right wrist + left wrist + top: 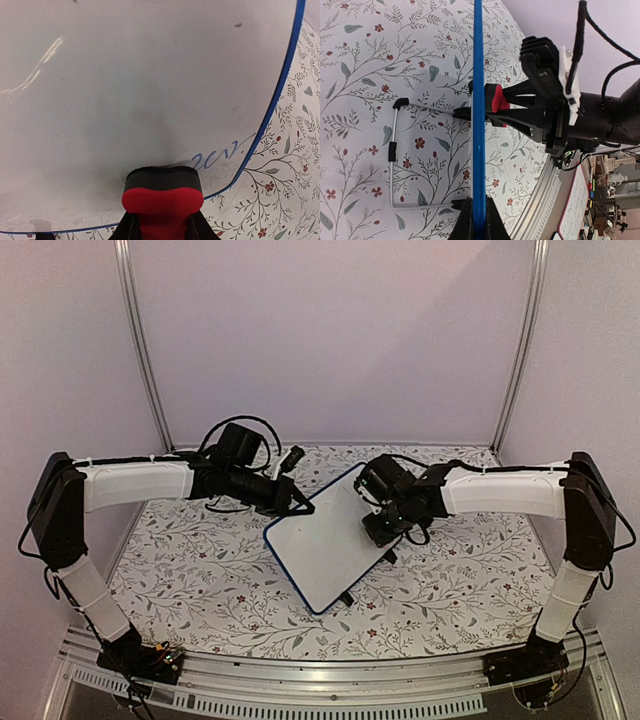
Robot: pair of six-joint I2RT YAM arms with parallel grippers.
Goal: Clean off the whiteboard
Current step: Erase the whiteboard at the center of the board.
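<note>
board [125, 75] mostly clean | writing [215, 159] to clear at one corner | right gripper [162, 227] clamped on eraser [162, 195] | left gripper [477, 215] pinching board edge

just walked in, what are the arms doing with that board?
The left arm has its jaws shut on the edge of the whiteboard, steadying it. The right arm grips a red eraser in its jaws and holds it against the board's face. Most of the face looks clean; a bit of blue writing remains near one corner, just beside the eraser.
</note>
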